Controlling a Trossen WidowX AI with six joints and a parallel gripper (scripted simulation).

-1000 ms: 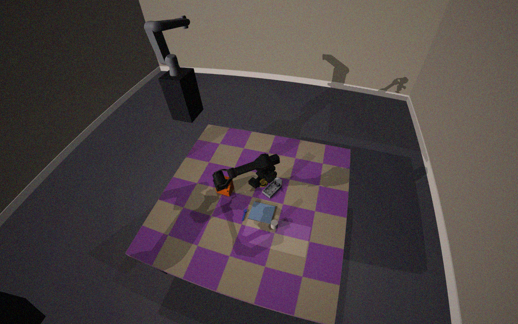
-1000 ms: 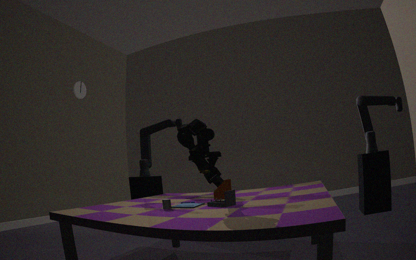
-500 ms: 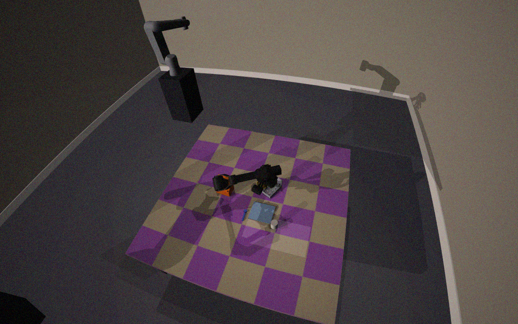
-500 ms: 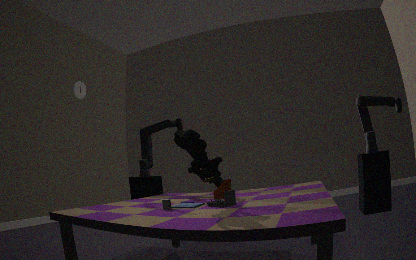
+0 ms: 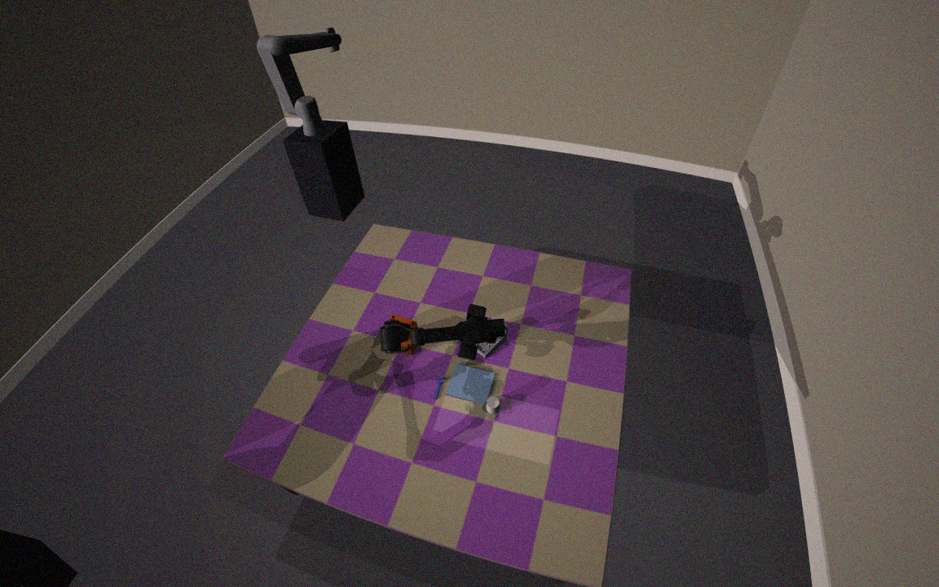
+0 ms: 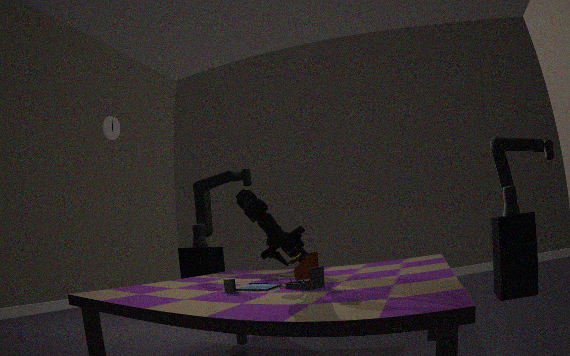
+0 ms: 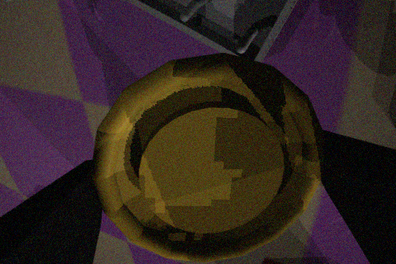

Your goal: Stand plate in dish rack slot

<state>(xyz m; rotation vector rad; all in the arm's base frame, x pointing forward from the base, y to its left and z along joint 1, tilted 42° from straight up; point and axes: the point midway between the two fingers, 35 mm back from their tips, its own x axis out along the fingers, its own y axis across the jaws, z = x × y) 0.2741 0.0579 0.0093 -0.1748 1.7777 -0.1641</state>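
- The plate [image 6: 295, 258] [image 7: 210, 169] is sitting between the fingers of the gripper [image 5: 471, 333] [image 6: 296, 259] [image 7: 208, 158], which is pinching it from opposite sides with its fingers standing well apart.
- In the wrist view, the plate's round yellow face is filling the middle, and a dark finger is meeting the rim on each side.
- The plate is hanging tilted above the checkered table [image 5: 504, 560] [image 6: 256, 326], outside the slots of the dish rack [image 5: 486, 355] [image 6: 298, 286] [image 7: 162, 16]; the top view is hiding it under the gripper.
- The arm [image 5: 440, 335] [image 6: 270, 226] is reaching out from its orange base [image 5: 404, 321] [image 6: 307, 266], and from above its gripper end is partly covering the rack.
- In the exterior view, the forearm is slanting downward to the gripper, whose fingers are angling toward the table.
- A blue board [image 5: 469, 383] [image 6: 259, 287] is lying flat near the rack, with a small cup [image 5: 492, 405] [image 6: 229, 286] standing beside it.
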